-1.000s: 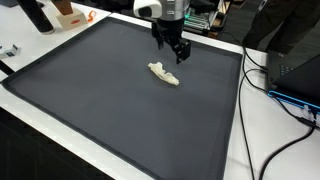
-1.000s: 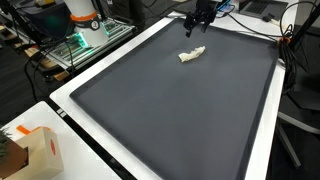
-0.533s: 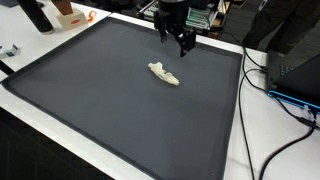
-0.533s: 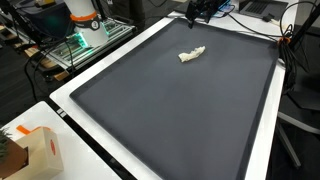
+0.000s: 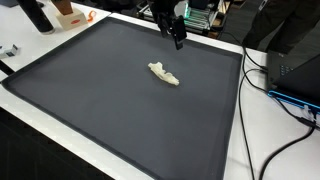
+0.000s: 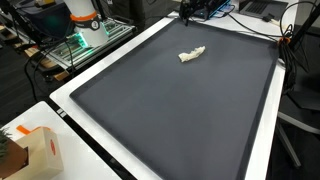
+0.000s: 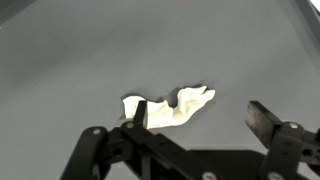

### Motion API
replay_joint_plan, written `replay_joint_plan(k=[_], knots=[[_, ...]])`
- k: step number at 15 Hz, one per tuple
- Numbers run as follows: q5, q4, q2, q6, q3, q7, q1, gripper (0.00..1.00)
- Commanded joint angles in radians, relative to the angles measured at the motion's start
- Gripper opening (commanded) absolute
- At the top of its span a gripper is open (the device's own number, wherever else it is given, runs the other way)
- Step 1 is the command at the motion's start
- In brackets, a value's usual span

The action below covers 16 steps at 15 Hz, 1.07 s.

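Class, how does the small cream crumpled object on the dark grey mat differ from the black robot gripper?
Colour: the small cream crumpled object is pale; the black robot gripper is dark.
Pose: the object lies flat on the dark grey mat; the gripper hangs in the air, apart from it, empty.
Shape: the object is lumpy; the gripper is rigid, with open jaws.
Both show in the wrist view.

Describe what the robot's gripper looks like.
The gripper is black all over. The wrist view shows two flat, square-tipped fingers, hinged with round pins. In an exterior view the gripper is a dark, narrow shape. No markings or cables show on it.
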Motion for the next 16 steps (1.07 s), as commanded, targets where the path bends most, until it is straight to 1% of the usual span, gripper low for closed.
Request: replay_joint_plan(k=[1, 5, 10, 14, 16], knots=[[0.146, -0.133, -0.064, 0.086, 0.012, -0.044, -0.052, 1.0], [0.307, -0.219, -0.072, 0.156, 0.005, -0.09, -0.097, 1.0], [0.504, -0.298, -0.057, 0.183, -0.012, -0.169, -0.144, 1.0], [0.613, -0.337, -0.041, 0.19, -0.035, -0.199, -0.167, 1.0], [0.648, -0.349, -0.032, 0.203, -0.047, -0.191, -0.172, 1.0]])
